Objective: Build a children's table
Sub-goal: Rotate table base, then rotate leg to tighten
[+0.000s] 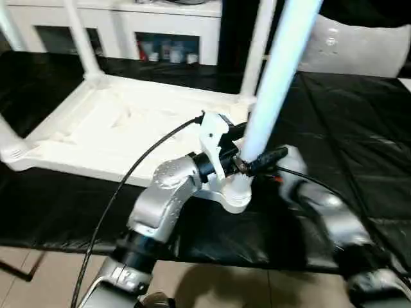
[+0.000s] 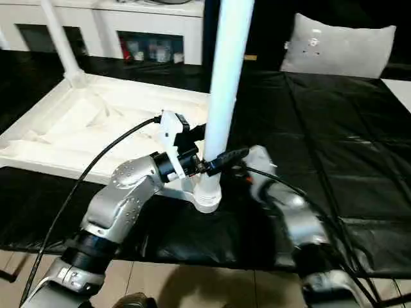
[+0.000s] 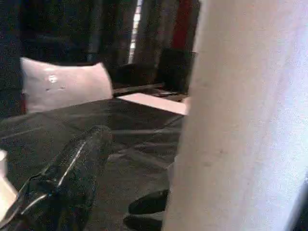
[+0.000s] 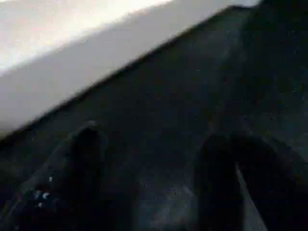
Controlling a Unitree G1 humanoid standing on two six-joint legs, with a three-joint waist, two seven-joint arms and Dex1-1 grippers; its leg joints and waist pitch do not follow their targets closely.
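The children's table [image 1: 128, 128] lies upside down on the black-covered worktable [image 1: 359, 128], its ribbed underside facing up. White legs [image 1: 80, 38] rise from its far corners. At the near right corner a long white leg [image 1: 282, 64] stands upright in the round socket [image 1: 234, 192]. My left gripper [image 1: 257, 142] straddles this leg low down; its black fingers [image 1: 270, 156] stand wide, and the left wrist view shows a gap between one finger [image 3: 72, 168] and the leg [image 3: 240, 120]. My right gripper [image 4: 149, 183] is open over the black cover, just beside the table's white edge [image 4: 57, 72].
A pale cushion [image 1: 359, 45] lies at the back right of the worktable. White cupboards [image 1: 167, 25] stand behind it. A black cable [image 1: 128, 179] runs along my left forearm. The worktable's near edge and the tiled floor [image 1: 212, 282] are right below my arms.
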